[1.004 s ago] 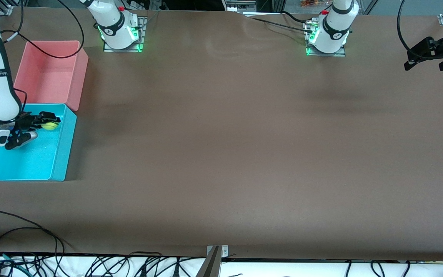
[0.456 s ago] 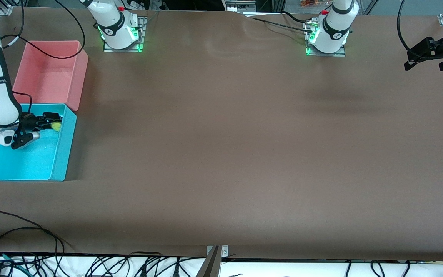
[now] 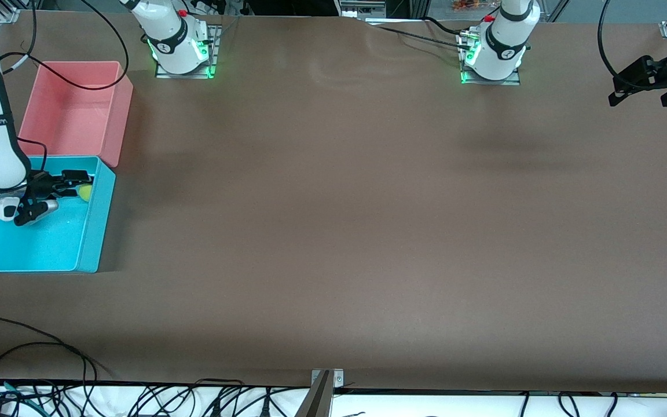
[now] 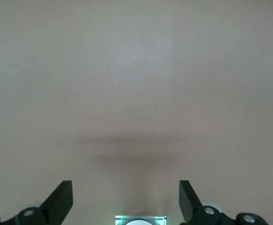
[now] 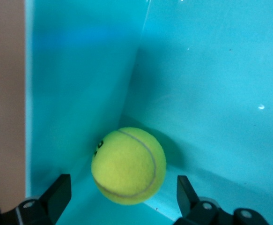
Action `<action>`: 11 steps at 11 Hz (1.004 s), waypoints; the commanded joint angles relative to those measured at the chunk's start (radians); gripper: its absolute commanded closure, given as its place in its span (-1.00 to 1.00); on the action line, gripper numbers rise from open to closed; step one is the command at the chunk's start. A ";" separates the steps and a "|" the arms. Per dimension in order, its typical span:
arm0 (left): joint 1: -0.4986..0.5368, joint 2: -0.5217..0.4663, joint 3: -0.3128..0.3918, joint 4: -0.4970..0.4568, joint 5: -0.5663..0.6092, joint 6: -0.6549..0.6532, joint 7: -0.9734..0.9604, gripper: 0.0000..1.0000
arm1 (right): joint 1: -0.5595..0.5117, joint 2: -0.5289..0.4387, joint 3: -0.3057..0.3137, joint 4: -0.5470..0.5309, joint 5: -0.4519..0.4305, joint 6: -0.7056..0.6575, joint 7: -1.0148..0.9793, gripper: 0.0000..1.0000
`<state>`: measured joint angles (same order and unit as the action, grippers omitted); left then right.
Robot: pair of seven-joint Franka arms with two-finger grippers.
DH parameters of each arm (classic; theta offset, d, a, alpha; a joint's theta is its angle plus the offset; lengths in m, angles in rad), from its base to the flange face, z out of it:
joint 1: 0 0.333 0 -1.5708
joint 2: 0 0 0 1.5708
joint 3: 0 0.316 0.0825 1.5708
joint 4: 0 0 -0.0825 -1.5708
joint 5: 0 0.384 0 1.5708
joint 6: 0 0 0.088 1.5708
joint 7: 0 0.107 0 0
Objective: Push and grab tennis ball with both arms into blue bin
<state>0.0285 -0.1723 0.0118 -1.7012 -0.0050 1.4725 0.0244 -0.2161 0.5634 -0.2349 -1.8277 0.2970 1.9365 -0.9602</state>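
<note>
Tennis ball (image 3: 85, 193) in front view sits inside the blue bin (image 3: 93, 231) against its wall, at the worktop's right-arm end beside a pink bin (image 3: 119, 110); right gripper (image 3: 50, 194) over the bin, left gripper (image 3: 643, 84) waiting over the other end. Left wrist view: bare worktop (image 4: 136, 70), jaws wide apart, empty. Right wrist view: ball in a bin corner, jaws spread clear of it, so the drop looks done, only retreat left.

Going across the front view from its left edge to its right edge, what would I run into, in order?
Right gripper over the blue bin → tennis ball in that bin → pink bin → right arm's base → left arm's base → left gripper, waiting open above the table's end.
</note>
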 commanded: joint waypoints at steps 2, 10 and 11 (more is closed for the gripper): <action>0.001 0.011 0.000 0.028 0.014 -0.024 -0.009 -1.00 | 0.012 -0.063 0.009 0.122 -0.021 -0.164 0.107 -1.00; 0.001 0.011 -0.001 0.028 0.014 -0.023 -0.009 -1.00 | 0.250 -0.235 0.014 0.355 -0.265 -0.257 0.552 -1.00; 0.001 0.011 -0.001 0.028 0.014 -0.023 -0.009 -1.00 | 0.250 -0.237 0.012 0.396 -0.265 -0.304 0.599 -1.00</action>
<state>0.0289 -0.1719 0.0121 -1.7012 -0.0051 1.4720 0.0238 0.0239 0.3311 -0.2180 -1.5186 0.0538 1.7070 -0.4489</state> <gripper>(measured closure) 0.000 0.000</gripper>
